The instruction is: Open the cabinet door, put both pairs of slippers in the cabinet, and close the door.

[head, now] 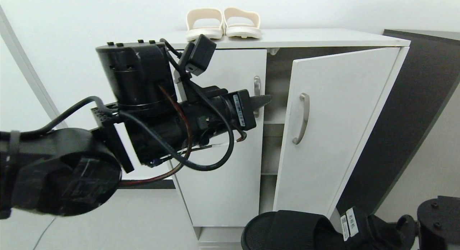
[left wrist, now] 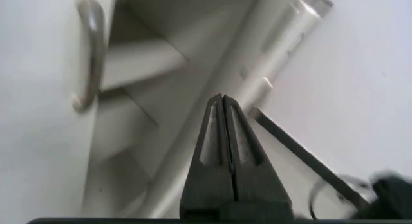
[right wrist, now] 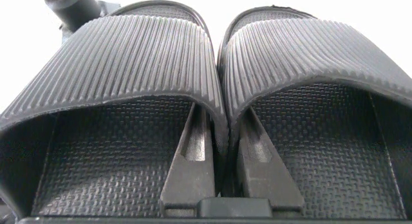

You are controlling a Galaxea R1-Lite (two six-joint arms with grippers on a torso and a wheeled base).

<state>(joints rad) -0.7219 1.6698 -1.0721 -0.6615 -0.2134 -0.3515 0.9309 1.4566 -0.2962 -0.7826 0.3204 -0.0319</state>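
Observation:
A white cabinet [head: 323,38] stands before me. Its right door [head: 330,128] is swung partly open and shelves [head: 270,123] show in the gap; its left door [head: 222,178] is closed. A cream pair of slippers [head: 223,24] rests on the cabinet top. My left gripper [head: 266,101] is shut and empty, hovering at the gap beside the left door's handle [head: 257,85]; its fingertips [left wrist: 223,102] meet before the shelves [left wrist: 138,60]. A black pair of slippers [head: 287,230] hangs low in front of the cabinet, and my right gripper [right wrist: 222,121] pinches the two adjoining inner sides together.
A dark panel [head: 417,113] rises right of the cabinet, close behind the open door. A white wall runs behind and to the left, with a dark baseboard [head: 151,184] at the floor. The open door's handle [head: 303,117] faces me.

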